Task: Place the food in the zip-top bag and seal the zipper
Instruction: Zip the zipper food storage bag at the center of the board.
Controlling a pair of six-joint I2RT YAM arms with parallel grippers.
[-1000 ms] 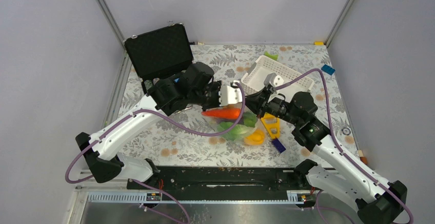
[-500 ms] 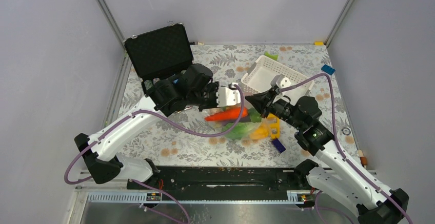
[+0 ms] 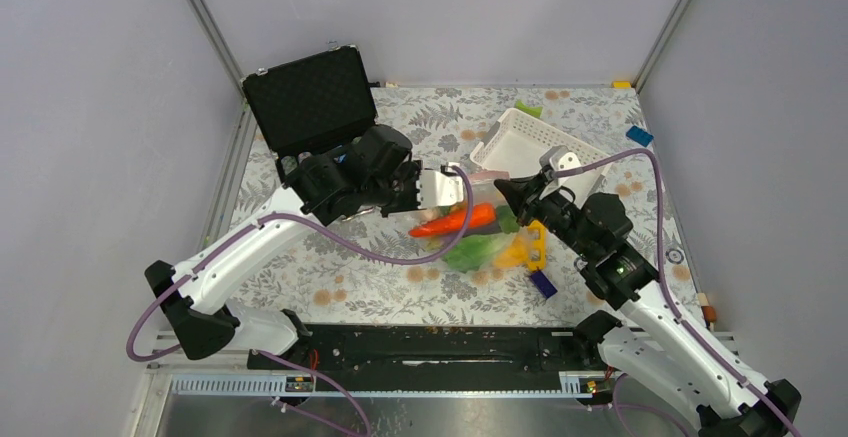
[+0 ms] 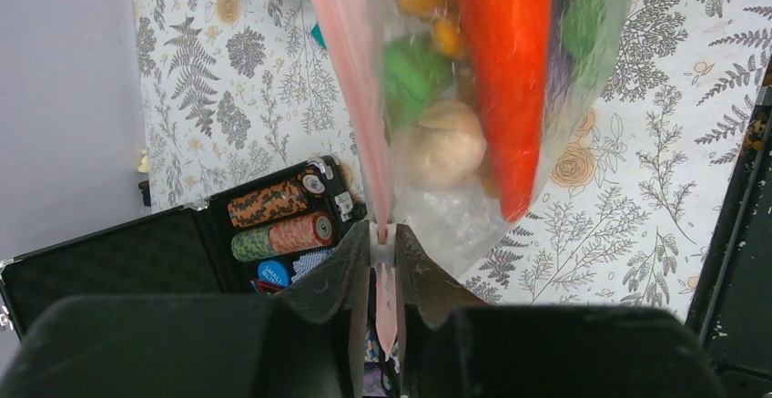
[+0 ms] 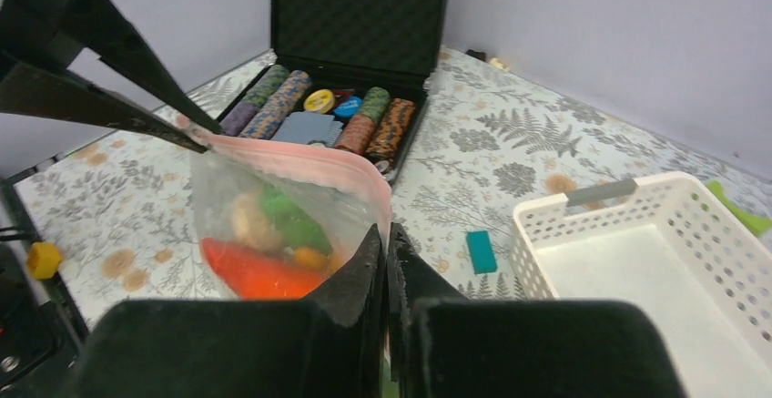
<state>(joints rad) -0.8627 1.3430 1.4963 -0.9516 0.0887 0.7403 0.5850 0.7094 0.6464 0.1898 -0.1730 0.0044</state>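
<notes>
Clear floppy zip-top bag (image 5: 228, 199) holds tapered orange carrot (image 4: 505, 61) plus green, beige lumps (image 4: 441, 143). Clamped tight on pink zipper (image 5: 291, 163): left end effector (image 4: 382, 234), right end effector (image 5: 387, 234).

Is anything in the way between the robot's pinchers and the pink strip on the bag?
Only a small whitish slider, at the left gripper. The left gripper pinches the zipper's slider and the right gripper pinches the zipper directly, one at each end, with the food inside the zip-top bag.

The zip-top bag (image 5: 223, 184) is thin clear plastic film, crinkled and shiny. The basket (image 5: 719, 257) is smooth white plastic; the case lid (image 5: 360, 11) shows matt black dimpled foam.
</notes>
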